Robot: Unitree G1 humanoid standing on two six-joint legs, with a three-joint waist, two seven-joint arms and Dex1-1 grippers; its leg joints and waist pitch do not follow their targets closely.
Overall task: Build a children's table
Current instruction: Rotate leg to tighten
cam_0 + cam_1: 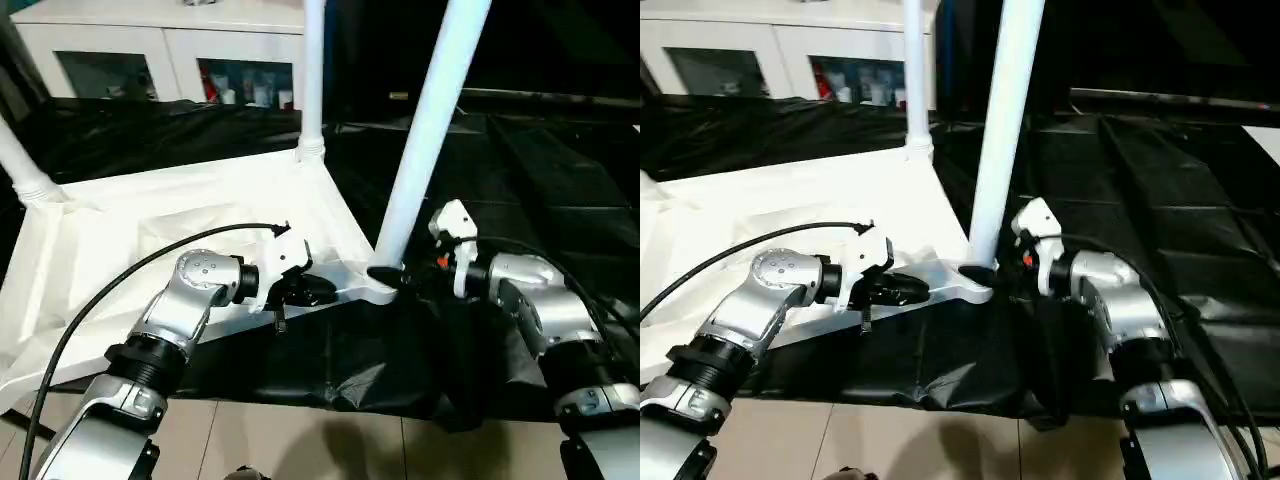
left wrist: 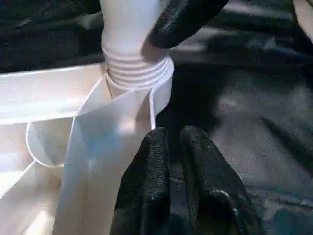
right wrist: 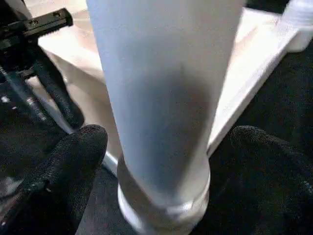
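Presently on hand: one children's table, in assembly.

Tabletop (image 1: 150,230): white plastic, upside down, ribbed underside up, centre-left of the frame on black sheeting (image 1: 520,170) that covers the worktop.

Legs: near-corner leg (image 1: 425,130) stands upright in its corner socket (image 1: 385,278), centre of the frame; its threaded end still shows above the socket rim in the left wrist view, so it is probably not fully seated. Far-corner leg (image 1: 313,75) upright, upper centre. Third leg (image 1: 20,160) at the left edge.

Left claw (image 1: 300,290): fingers nearly together, nothing held, resting by the tabletop's near edge beside the socket.

Right claw (image 3: 161,161): spread wide, one finger (image 3: 68,161) either side of the near leg's base, not gripping.

Step in hand, as judged: fitting the near leg. Next move calls for closing on the leg and turning it home while the tabletop is steadied.

Surroundings: white cabinet (image 1: 170,50) with glass doors, upper left; small containers inside.

Writing: none legible.
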